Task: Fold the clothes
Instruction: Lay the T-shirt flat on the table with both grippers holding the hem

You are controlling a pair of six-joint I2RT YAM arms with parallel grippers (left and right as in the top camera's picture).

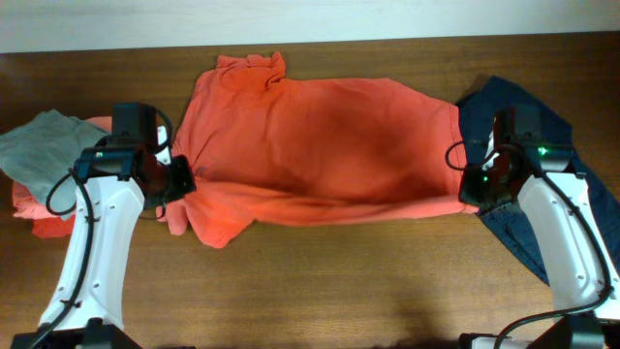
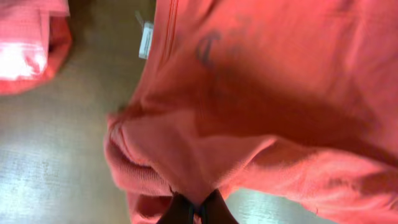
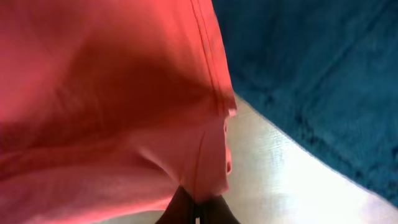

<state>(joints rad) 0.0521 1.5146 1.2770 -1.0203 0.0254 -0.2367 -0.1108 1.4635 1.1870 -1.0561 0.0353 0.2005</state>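
Both arms are on the red-orange T-shirt, one at each end of its near edge. The shirt is spread wide across the wooden table, plain side up, a sleeve bunched at its far left corner.

At the shirt's near left corner, the left gripper is pinched tight on a gathered wad of fabric. The left wrist view shows the dark fingertips pressed together with cloth bulging out just above them. The shirt runs away from there, with a small white label at its seam and a faint dark mark showing through the cloth.

At the shirt's near right corner, the right gripper is clamped on the hem. From the right wrist, the fingers are closed at the bottom of the view and the stitched edge of the shirt folds straight down into them. The edge between the two grippers runs nearly straight, with a shadowed dip in the cloth just behind it.

Left of the shirt sits a grey folded top over a coral-pink garment, apart from the shirt's sleeve. Right of the shirt lies a dark blue garment, tucked just beside its right edge, with bare tabletop between them at the near corner.
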